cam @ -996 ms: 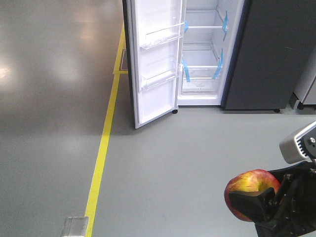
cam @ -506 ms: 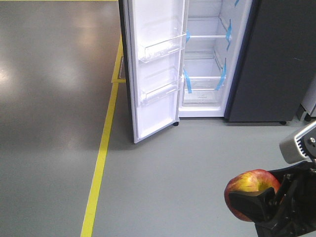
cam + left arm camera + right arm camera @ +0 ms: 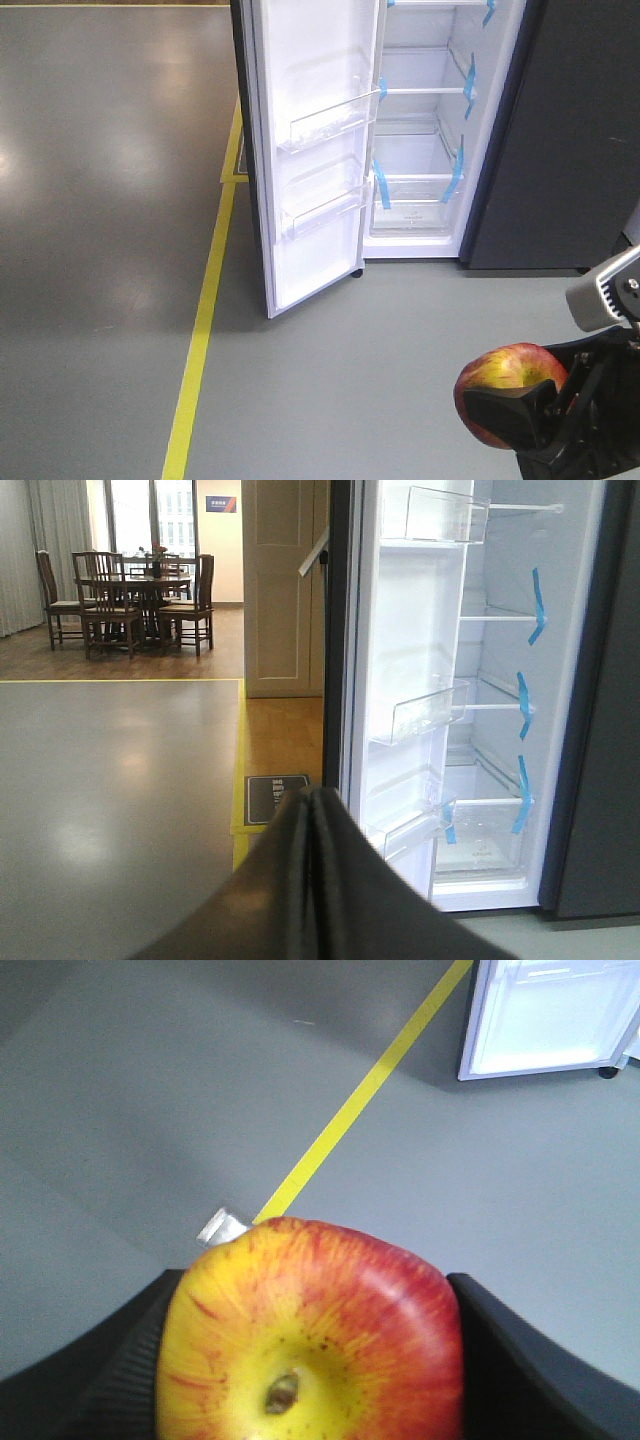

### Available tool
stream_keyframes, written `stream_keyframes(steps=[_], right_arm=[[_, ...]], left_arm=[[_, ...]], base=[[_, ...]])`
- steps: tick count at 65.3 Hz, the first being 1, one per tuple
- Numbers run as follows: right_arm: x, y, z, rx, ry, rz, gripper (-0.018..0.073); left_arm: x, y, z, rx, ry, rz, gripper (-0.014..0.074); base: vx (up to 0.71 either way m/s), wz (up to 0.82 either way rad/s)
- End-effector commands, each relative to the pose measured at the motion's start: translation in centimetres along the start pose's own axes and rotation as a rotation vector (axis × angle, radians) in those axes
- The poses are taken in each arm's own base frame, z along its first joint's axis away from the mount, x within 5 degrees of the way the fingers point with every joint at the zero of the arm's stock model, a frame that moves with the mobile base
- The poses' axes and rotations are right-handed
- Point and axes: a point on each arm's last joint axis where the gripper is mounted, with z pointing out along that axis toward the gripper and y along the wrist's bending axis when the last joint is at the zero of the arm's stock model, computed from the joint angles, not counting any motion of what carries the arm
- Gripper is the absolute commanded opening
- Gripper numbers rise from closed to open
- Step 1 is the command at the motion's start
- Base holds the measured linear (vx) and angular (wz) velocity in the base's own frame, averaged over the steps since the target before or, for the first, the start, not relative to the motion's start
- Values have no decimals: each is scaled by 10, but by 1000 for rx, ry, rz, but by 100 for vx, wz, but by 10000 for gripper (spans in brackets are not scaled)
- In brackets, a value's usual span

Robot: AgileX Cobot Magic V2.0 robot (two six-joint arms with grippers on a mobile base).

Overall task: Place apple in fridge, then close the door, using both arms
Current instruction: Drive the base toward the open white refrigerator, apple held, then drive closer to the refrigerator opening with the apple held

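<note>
The red and yellow apple (image 3: 508,385) (image 3: 310,1335) is held between the black fingers of my right gripper (image 3: 530,410) (image 3: 310,1360), low at the right of the front view, well short of the fridge. The fridge (image 3: 425,130) (image 3: 490,730) stands ahead with its white inside, glass shelves and blue tape strips showing. Its left door (image 3: 315,150) (image 3: 400,680) is swung wide open to the left, white inner face and clear bins toward me. My left gripper (image 3: 310,810) is shut on nothing, fingers pressed together, pointing at the door's edge.
A yellow floor line (image 3: 205,320) (image 3: 360,1090) runs toward the fridge's left side. The fridge's dark grey right door is closed. A table with chairs (image 3: 130,600) and a wooden door (image 3: 285,580) lie far behind. Grey floor separates me from the fridge.
The fridge and its door have grown larger and shifted down in the front view, so I have come closer. The apple stays in the right gripper in the same place.
</note>
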Motion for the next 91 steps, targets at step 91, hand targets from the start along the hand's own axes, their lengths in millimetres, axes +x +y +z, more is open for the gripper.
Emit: stream_keyframes(steps=[91], right_arm=[[-13,2,-8,2,-98,-3,223]], left_arm=[[2,0,0,9,-59,-11,-6]], base=[[14,-1]])
